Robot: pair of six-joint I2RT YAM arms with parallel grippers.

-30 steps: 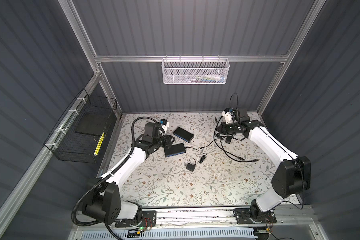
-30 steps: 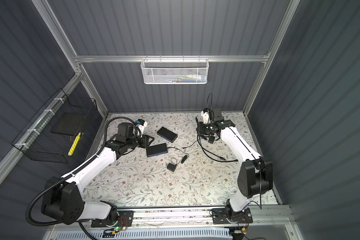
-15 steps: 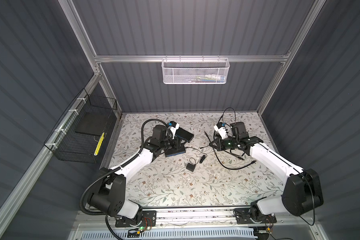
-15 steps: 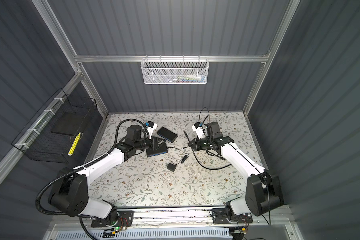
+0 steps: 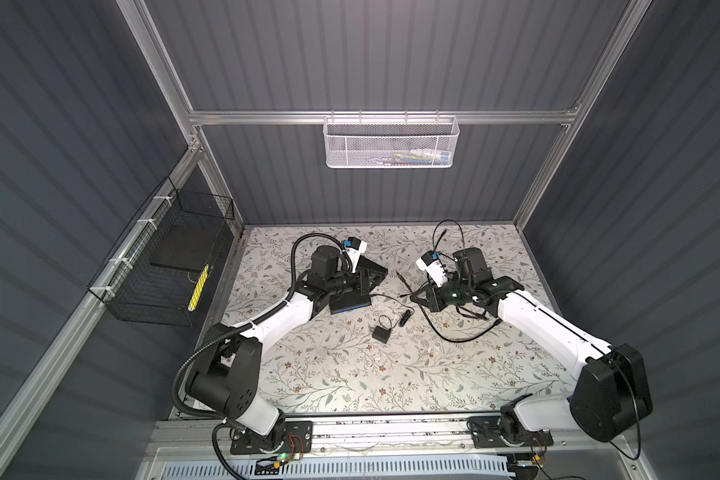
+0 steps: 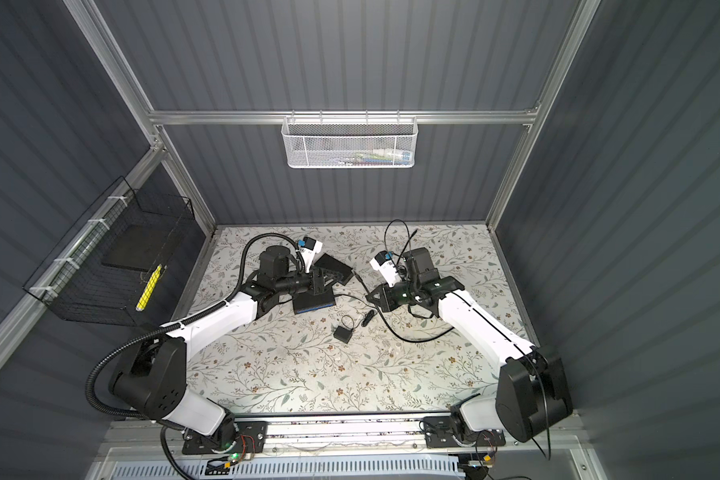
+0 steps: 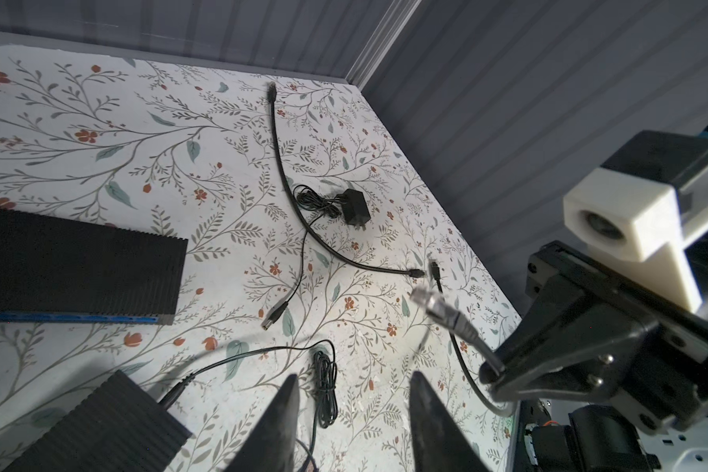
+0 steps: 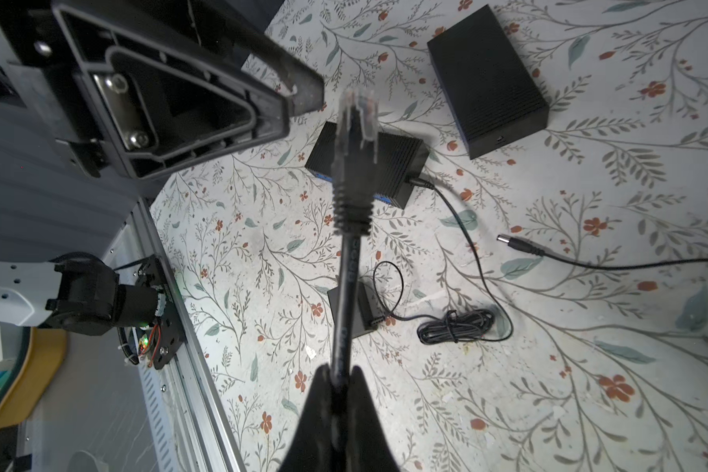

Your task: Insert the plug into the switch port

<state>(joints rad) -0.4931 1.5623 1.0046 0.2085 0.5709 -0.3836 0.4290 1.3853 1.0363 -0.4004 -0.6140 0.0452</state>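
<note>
One plug aloft, short of the switch

The clear plug [image 8: 356, 110] rides up in the air on its black cable [image 8: 346, 286], and the right claw [image 8: 336, 374] pinches that cable tight behind it. The switch [image 8: 399, 163], blue face showing, lies flat on the counter [image 8: 548, 367] beyond, apart from the plug. The left claw [image 7: 354, 392] hangs half open, empty, near the switch.

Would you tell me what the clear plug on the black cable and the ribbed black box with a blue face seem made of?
Clear plug on the black cable: likely glossy transparent plastic, since what lies behind shows through it. Ribbed black box with a blue face: matt, finely grooved shell, possibly metal or moulded plastic; the look leaves it open.
</note>
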